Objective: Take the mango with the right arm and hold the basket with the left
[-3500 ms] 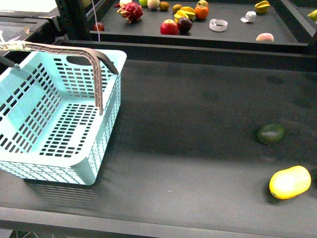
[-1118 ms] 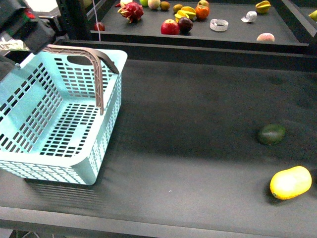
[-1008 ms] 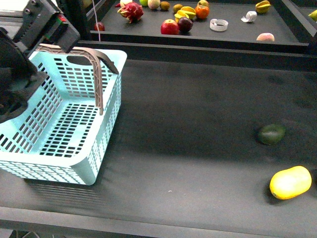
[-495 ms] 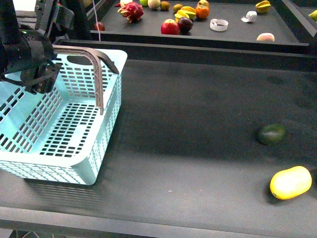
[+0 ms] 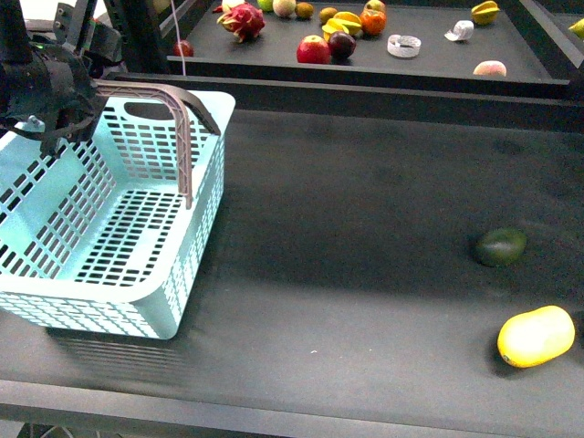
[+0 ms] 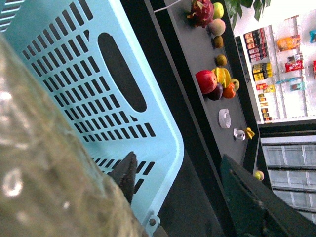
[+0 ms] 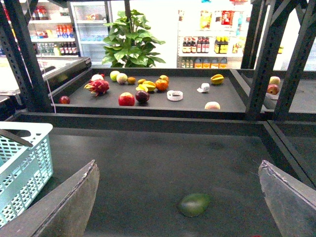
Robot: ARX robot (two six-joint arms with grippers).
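Ok, black tabletop [image 5: 365, 201]: a big bare stretch runs through the middle. The large light blue slotted plastic basket [image 5: 109, 228] is on the left, w/ two fruits well off to the right. The basket's near corner sits close to the front edge. Its far end is just short of the raised dark ledge [image 5: 383, 96] at the back. A grey-brown hinged handle [image 5: 178, 119] stands up over that far end.

The smooth bright yellow oblong mango [image 5: 536, 336] lies free near the front-right corner. A dark green oval fruit [image 5: 500, 246] sits just behind it, the two apart.

The bulky black left arm [image 5: 46, 78] is over the basket's far-left rim, by the handle's end. In the wrist view the left gripper [image 6: 178, 163] has its jaws spread wide. One finger [image 6: 126, 173] is against the slotted wall side, the other out over the table. A blurred tan mass sits close to the lens, so can't tell about contact w/ the handle.

The right gripper [image 7: 178, 167] has its jaws wide apart too, gripping nothing. The green fruit lies on the table ahead, btwn its fingers [image 7: 74, 207] as seen from the wrist.

Containers: the basket's slotted floor shows wall to wall. The dark back shelf [image 5: 438, 59] holds a pink dragon fruit [image 5: 240, 20], a red apple [image 5: 312, 50], an orange [image 5: 371, 21] and a white ring [image 5: 401, 46].
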